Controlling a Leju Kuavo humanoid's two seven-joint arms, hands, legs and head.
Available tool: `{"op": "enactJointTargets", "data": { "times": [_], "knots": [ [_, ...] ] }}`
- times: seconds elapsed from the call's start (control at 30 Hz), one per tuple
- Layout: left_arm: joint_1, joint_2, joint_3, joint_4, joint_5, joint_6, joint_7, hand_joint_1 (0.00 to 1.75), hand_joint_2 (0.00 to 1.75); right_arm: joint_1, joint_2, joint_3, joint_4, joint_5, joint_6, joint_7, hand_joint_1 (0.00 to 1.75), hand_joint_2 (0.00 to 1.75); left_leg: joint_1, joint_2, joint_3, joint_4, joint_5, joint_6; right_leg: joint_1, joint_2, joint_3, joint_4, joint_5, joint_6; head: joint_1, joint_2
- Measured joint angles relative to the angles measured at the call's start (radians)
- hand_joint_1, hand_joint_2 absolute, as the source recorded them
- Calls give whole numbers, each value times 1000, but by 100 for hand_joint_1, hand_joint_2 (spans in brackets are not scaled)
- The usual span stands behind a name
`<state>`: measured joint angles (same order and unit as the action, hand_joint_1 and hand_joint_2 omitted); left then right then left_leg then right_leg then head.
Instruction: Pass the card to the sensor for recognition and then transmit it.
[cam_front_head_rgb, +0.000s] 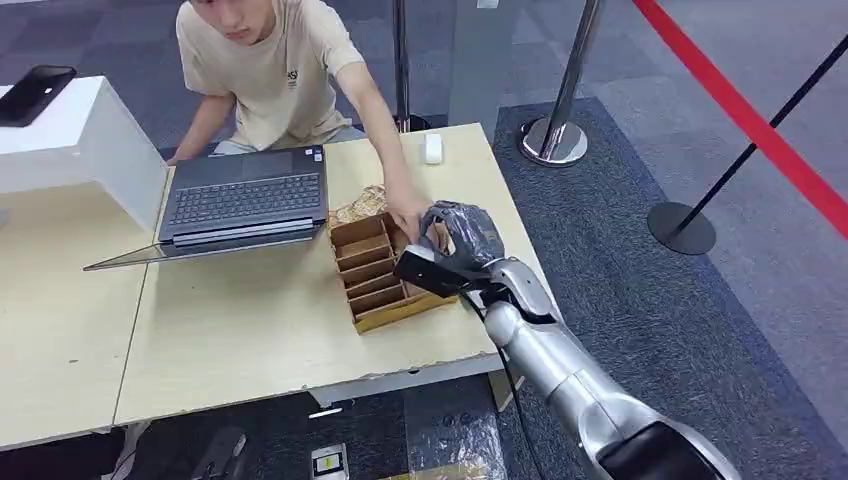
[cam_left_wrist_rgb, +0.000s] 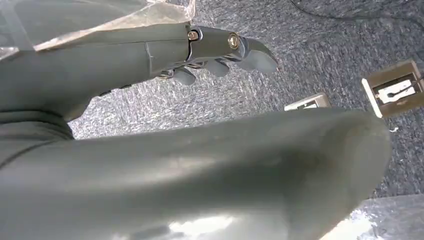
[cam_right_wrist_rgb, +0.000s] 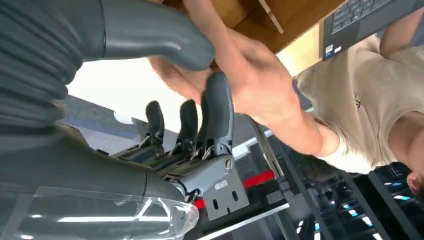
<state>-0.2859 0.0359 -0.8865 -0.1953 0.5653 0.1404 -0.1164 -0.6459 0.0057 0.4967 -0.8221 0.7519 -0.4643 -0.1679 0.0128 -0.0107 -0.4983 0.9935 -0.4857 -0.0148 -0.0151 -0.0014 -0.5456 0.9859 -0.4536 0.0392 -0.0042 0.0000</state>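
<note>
My right hand (cam_front_head_rgb: 458, 238) hovers over the right end of a wooden slotted card holder (cam_front_head_rgb: 372, 272) on the table. A person's hand (cam_front_head_rgb: 408, 215) reaches into it. In the right wrist view the person's hand (cam_right_wrist_rgb: 250, 80) lies between my thumb (cam_right_wrist_rgb: 155, 35) and my dark fingers (cam_right_wrist_rgb: 217, 107), which stand apart. No card shows in my hand or in the holder's slots. My left hand (cam_left_wrist_rgb: 220, 52) hangs beside my body above the carpet, fingers loosely bent and holding nothing. A flat black device (cam_front_head_rgb: 35, 92) lies on a white stand at the far left.
A person in a beige shirt (cam_front_head_rgb: 270, 70) sits behind the table with an open laptop (cam_front_head_rgb: 245, 195). A white mouse (cam_front_head_rgb: 432, 148) lies near the far table edge. Barrier posts (cam_front_head_rgb: 555, 140) and a red belt stand on the carpet to the right.
</note>
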Motion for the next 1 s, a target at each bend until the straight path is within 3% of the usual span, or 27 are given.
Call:
{"op": "enactJointTargets", "data": {
  "times": [0.03,0.07,0.13,0.17,0.23,0.7,1.0],
  "knots": [
    [0,0,0,0,0,0,0,0,0,0,0,0,2,0,1,0,52,175,0,0,0,0,0,0,0,0,0,0,0,0,0,0],
    [0,0,0,0,-1,-1,0,0,0,0,0,0,3,0,1,2,49,175,0,0,0,0,0,0,0,0,0,0,0,0,0,0],
    [0,0,0,0,-2,-2,0,0,0,0,0,0,4,0,1,2,54,175,0,0,0,0,0,0,0,0,0,0,0,0,0,0],
    [-1,0,0,0,-2,-2,0,0,0,0,0,0,5,0,1,2,72,175,0,0,0,0,0,0,0,0,0,0,0,0,0,0],
    [-1,0,0,0,-2,-2,0,0,0,0,0,0,8,0,1,2,75,175,0,0,0,0,0,0,0,0,0,0,0,0,0,0],
    [-1,0,0,0,-2,-2,0,0,0,0,0,0,9,0,1,1,79,175,0,0,0,0,0,0,0,0,0,0,0,0,0,0],
    [-2,0,0,0,-2,-2,1,0,0,5,1,1,9,0,1,1,72,175,0,0,0,0,0,0,0,0,0,0,0,0,0,0]
  ]
}}
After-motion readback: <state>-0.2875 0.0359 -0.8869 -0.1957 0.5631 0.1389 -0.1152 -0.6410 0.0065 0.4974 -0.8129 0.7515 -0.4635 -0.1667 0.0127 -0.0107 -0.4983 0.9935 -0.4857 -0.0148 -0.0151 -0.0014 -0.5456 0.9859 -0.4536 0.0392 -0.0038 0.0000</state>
